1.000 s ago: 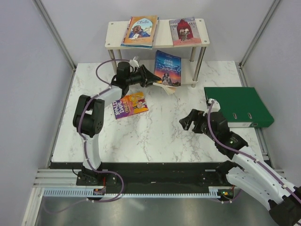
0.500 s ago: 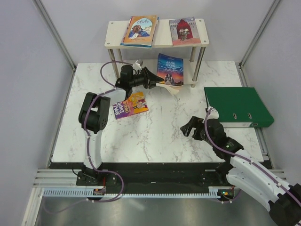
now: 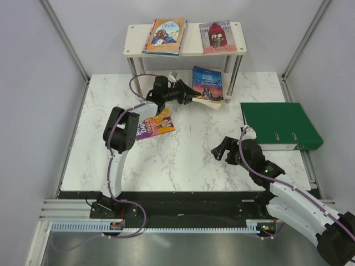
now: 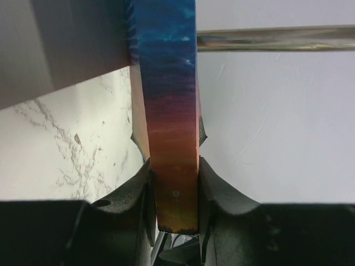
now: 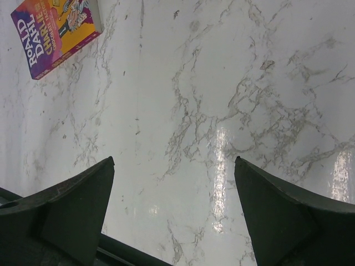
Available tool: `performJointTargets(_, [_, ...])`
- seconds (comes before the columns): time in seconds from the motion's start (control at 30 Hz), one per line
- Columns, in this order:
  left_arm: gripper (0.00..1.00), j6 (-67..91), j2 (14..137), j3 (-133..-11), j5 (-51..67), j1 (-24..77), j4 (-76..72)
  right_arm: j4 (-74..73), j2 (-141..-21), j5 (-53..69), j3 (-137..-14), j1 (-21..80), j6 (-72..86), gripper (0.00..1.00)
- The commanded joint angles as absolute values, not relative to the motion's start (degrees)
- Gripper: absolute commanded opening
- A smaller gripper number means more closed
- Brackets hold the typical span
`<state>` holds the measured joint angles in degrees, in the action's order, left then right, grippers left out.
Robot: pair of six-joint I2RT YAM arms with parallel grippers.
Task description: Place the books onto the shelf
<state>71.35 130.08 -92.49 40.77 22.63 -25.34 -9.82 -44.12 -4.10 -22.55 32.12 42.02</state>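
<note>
The shelf (image 3: 191, 49) stands at the back of the table, and at least three books lie flat on its top board: an orange one on top of a blue one (image 3: 165, 36), and a red-covered one (image 3: 218, 36). My left gripper (image 3: 191, 95) is shut on the dark blue Jane Eyre book (image 3: 208, 83), which leans over the lower board between the legs. In the left wrist view its spine (image 4: 169, 111) runs straight up from my clamped gripper (image 4: 175, 188). The yellow-purple Roald Dahl book (image 3: 154, 124) (image 5: 58, 30) lies flat on the table. My right gripper (image 3: 222, 148) (image 5: 174, 162) hangs open over bare marble, holding nothing.
A large green ring binder (image 3: 280, 124) lies flat at the right edge of the table, just behind my right arm. A silver shelf leg (image 4: 277, 39) crosses the left wrist view beside the held book. Grey walls enclose the table on three sides.
My left gripper has carried the Jane Eyre book to the right and deeper into the shelf's lower tier. The right gripper sank slightly and stayed open.
</note>
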Motion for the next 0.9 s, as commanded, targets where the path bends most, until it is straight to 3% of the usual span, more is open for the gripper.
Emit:
performJointTargets(0.0, [0.06,74.5,133.1,-103.1,40.3,23.3,-29.3,-7.6,-44.3,-3.8,-21.9,32.1,42.3,0.96])
performJointTargets(0.27, [0.07,73.7,137.3,-112.6,34.6,23.6,-20.0,-7.4,-44.7,-3.1,-21.7,32.1,42.3,0.96])
performJointTargets(0.57, [0.12,77.1,147.9,-130.6,37.4,23.6,-11.5,-7.3,-44.6,-2.9,-21.5,32.1,42.3,0.97])
performJointTargets(0.67, [0.17,77.0,147.8,-129.4,37.1,23.6,-10.5,-7.3,-44.6,-2.9,-21.5,32.1,42.4,0.97])
performJointTargets(0.87, [0.37,75.7,145.6,-126.2,36.3,23.2,-10.4,-7.3,-44.6,-2.9,-21.4,32.1,42.3,0.97])
